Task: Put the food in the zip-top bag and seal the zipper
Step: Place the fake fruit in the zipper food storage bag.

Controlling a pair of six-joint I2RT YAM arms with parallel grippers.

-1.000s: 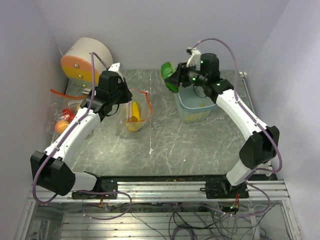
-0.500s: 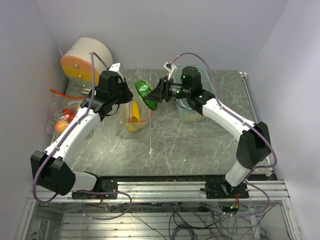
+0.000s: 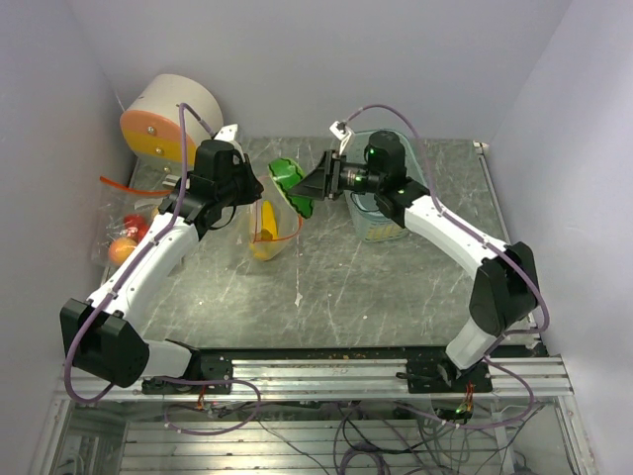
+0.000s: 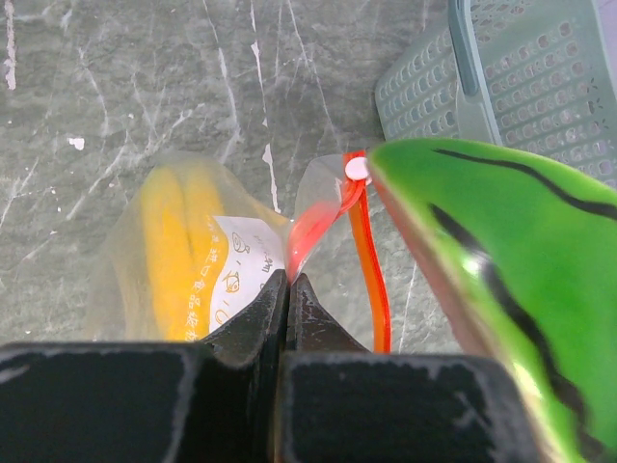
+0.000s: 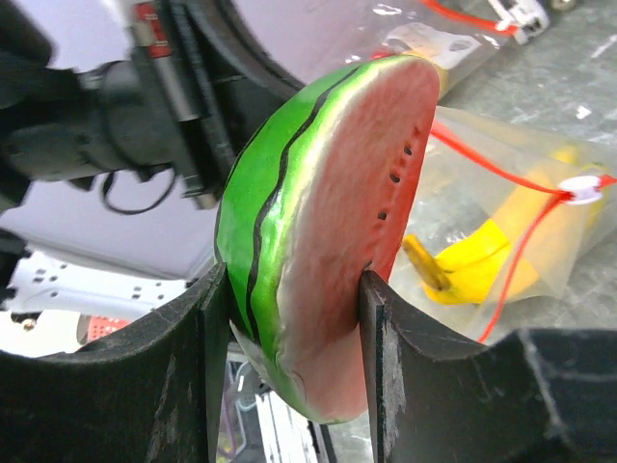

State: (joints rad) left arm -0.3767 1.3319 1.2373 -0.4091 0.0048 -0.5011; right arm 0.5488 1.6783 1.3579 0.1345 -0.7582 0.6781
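A clear zip-top bag (image 3: 269, 236) with an orange-red zipper (image 4: 368, 253) stands in the middle of the table, and a yellow banana (image 4: 183, 253) lies inside it. My left gripper (image 4: 287, 282) is shut on the bag's rim, holding the mouth up. My right gripper (image 5: 294, 280) is shut on a watermelon slice (image 5: 328, 231), green rind up and red flesh toward the bag. The watermelon slice (image 3: 292, 185) hangs just right of the bag's mouth and slightly above it. In the right wrist view the banana (image 5: 472, 262) shows through the bag to the right of the slice.
A pale blue latticed basket (image 3: 384, 220) stands right of the bag, under the right arm. At the left wall an orange-pink peach (image 3: 122, 249) and a red piece (image 3: 135, 224) lie in clear plastic. A cream and orange round thing (image 3: 168, 121) sits at the back left.
The right arm has swung left from above the basket, carrying the watermelon slice to the bag's mouth. The left arm and the bag have stayed put.
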